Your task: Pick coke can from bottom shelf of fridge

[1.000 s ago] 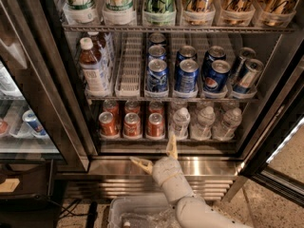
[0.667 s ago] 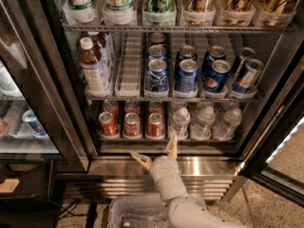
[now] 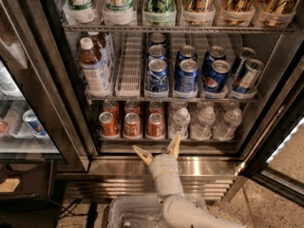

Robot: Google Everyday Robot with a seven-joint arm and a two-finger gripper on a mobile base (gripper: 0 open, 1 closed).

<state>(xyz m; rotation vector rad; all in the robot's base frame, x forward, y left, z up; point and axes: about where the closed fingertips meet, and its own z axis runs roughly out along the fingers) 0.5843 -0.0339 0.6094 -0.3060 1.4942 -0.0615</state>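
The fridge [image 3: 33, 75] stands open before me. Its bottom shelf [image 3: 166, 139] holds three red-orange coke cans at the front left: one [image 3: 108, 124], a middle one [image 3: 132, 125] and a right one [image 3: 155, 125], with more behind. My gripper [image 3: 158, 150] is open and empty, its two tan fingers spread in a V. It hangs just in front of the shelf's front edge, below and slightly right of the right coke can, above the steel sill [image 3: 209, 167]. The white arm comes up from the bottom centre.
Clear water bottles [image 3: 204, 122] fill the right of the bottom shelf. Blue Pepsi cans [image 3: 187, 76] and a brown bottle [image 3: 92, 66] stand on the rack above. A neighbouring cooler [image 3: 19, 122] is at left. The glass door [image 3: 280, 141] stands open at right. A clear bin [image 3: 137, 213] sits below.
The gripper has shifted slightly left and a little toward the bottom shelf; its fingers stay spread. The cans and bottles have not moved.
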